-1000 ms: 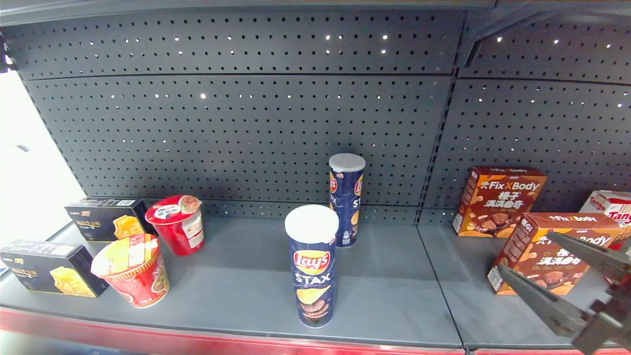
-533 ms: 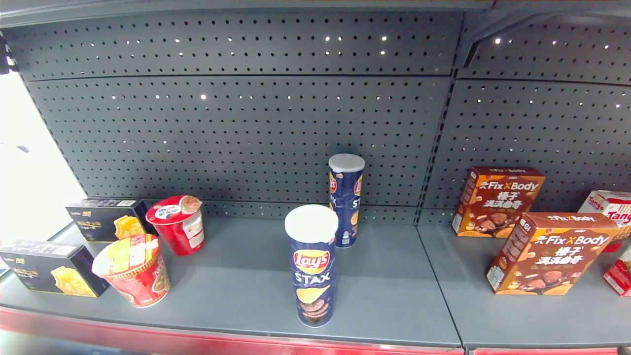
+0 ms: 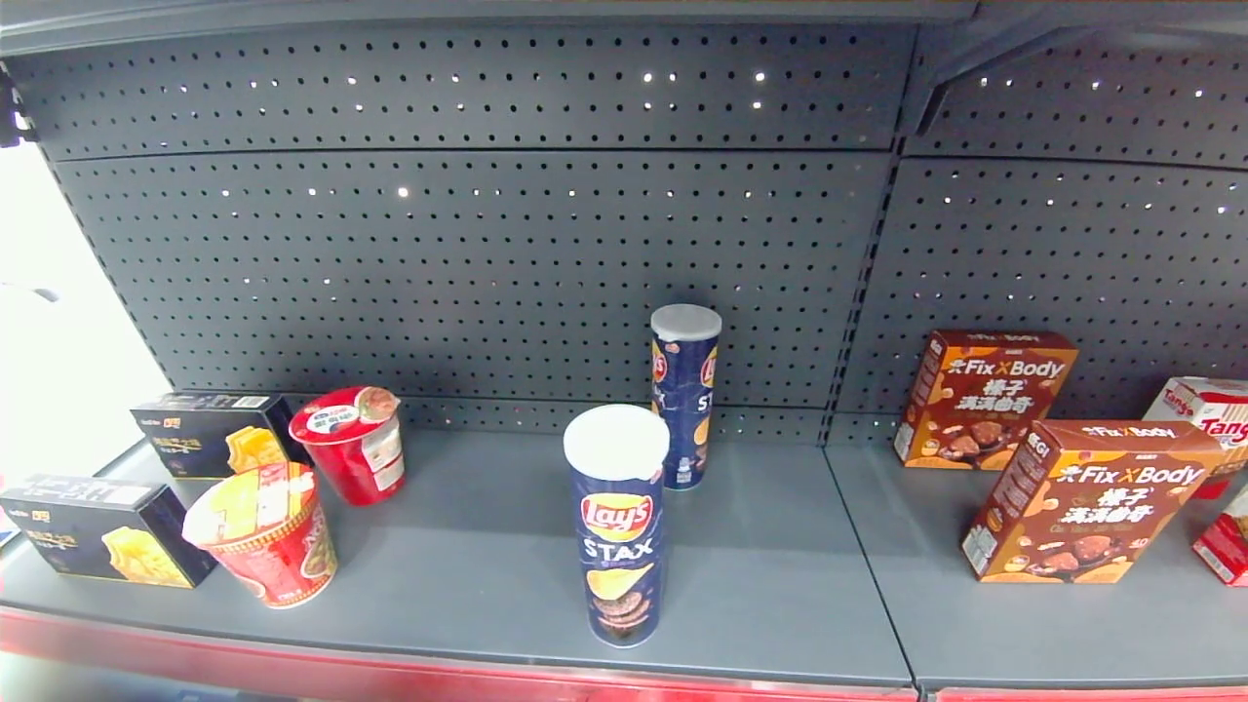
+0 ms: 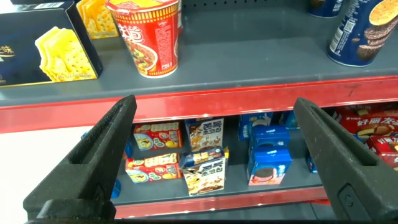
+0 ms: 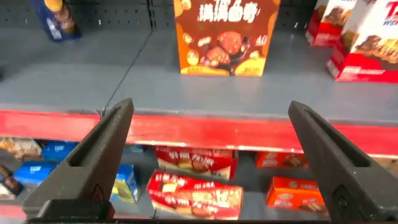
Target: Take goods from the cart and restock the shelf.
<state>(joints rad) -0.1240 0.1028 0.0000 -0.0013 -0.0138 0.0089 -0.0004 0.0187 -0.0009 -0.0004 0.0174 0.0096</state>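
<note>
Tools both spread wide, nothing pinched. Left tool (image 4: 214, 155) sits low in front of the shelf (image 4: 249, 65). Just past the shelf's red edge stand a noodle cup (image 4: 147, 34) and a black box (image 4: 43, 43); chip can (image 4: 364, 31) is cut off at frame edge. Right tool (image 5: 211, 158) faces the same edge, front brown box (image 5: 225, 34) straight ahead, well apart. Wrist views add a lower shelf (image 4: 236, 200) w/ small packs, some labels readable. Head view gives the full row: noodle cup at 9 o'clock of chip can, front brown box at 3, second can (image 3: 685, 390) approx. 12–1. Red-white boxes (image 3: 1209, 409) cropped at far right.
</note>
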